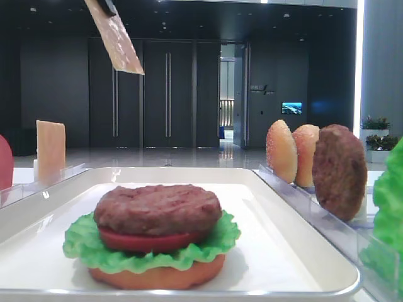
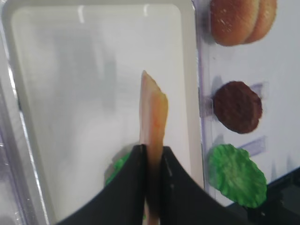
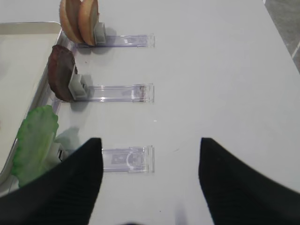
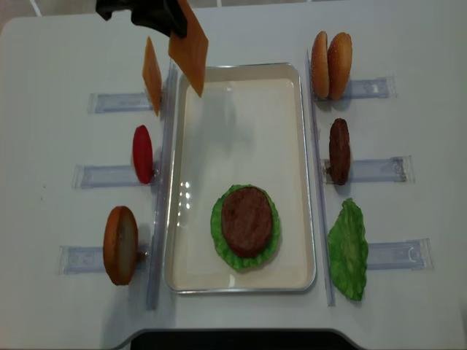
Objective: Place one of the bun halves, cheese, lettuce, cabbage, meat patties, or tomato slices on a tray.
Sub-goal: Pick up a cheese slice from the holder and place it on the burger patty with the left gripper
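Note:
My left gripper (image 4: 174, 23) is shut on a thin orange-yellow cheese slice (image 4: 190, 49), which hangs tilted above the far left corner of the white tray (image 4: 241, 124). In the left wrist view the black fingers (image 2: 136, 173) pinch the cheese (image 2: 153, 112) edge-on over the tray (image 2: 93, 70). On the tray sits a stack: a patty (image 4: 248, 217) on tomato, lettuce (image 4: 217, 226) and a bun base (image 1: 157, 275). My right gripper (image 3: 150, 140) is open above the bare table, beside a clear rack (image 3: 126, 159).
Left racks hold another cheese slice (image 4: 152, 75), a tomato slice (image 4: 143, 153) and a bun half (image 4: 120, 244). Right racks hold two bun halves (image 4: 330, 56), a patty (image 4: 338, 149) and lettuce (image 4: 348, 250). The tray's far half is bare.

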Robot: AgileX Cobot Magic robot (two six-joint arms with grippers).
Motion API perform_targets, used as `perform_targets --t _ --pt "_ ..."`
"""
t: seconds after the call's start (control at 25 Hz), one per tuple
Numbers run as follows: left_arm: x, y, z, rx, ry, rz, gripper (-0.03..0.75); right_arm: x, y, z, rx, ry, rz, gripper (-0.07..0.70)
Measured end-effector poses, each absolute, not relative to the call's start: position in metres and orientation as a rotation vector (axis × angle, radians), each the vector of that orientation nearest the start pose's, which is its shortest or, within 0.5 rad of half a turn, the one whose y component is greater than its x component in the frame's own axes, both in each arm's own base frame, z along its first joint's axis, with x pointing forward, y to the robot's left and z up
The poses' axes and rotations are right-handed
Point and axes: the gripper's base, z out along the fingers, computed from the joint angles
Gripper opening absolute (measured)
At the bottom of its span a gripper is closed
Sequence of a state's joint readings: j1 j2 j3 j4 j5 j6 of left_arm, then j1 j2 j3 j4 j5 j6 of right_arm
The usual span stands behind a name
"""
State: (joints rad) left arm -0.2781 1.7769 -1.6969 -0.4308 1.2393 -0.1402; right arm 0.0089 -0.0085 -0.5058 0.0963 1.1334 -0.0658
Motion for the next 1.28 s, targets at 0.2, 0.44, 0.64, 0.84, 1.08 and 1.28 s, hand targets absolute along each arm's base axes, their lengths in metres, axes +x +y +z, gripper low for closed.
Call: perform_targets --t 0.2,0.44,0.64,0.84,1.08,1.28 --pt "0.334 -0.142 0.325 0.177 2.848 -0.845 0.034 -0.01 0.008 0.273 -0.088 2.098 0.082 0.427" --pt "0.316 -0.151 0.306 0.357 2.831 -1.034 0.034 -0.01 0.008 0.273 -0.088 2.098 0.082 0.427" --pt "0.3 -0.164 0.281 0.57 2.792 -1.154 0.034 -0.01 0.008 0.273 -0.088 2.098 0.082 0.427" --pt "0.286 -0.167 0.258 0.663 2.767 -1.26 0.034 -0.01 0.008 0.273 -0.088 2.098 0.082 0.427" --pt "0.269 -0.165 0.227 0.659 2.754 -1.363 0.034 -0.01 0.008 0.273 -0.088 2.098 0.082 0.427" --pt "0.259 -0.163 0.208 0.635 2.729 -1.399 0.034 -0.01 0.008 0.273 -0.088 2.098 0.082 0.427"
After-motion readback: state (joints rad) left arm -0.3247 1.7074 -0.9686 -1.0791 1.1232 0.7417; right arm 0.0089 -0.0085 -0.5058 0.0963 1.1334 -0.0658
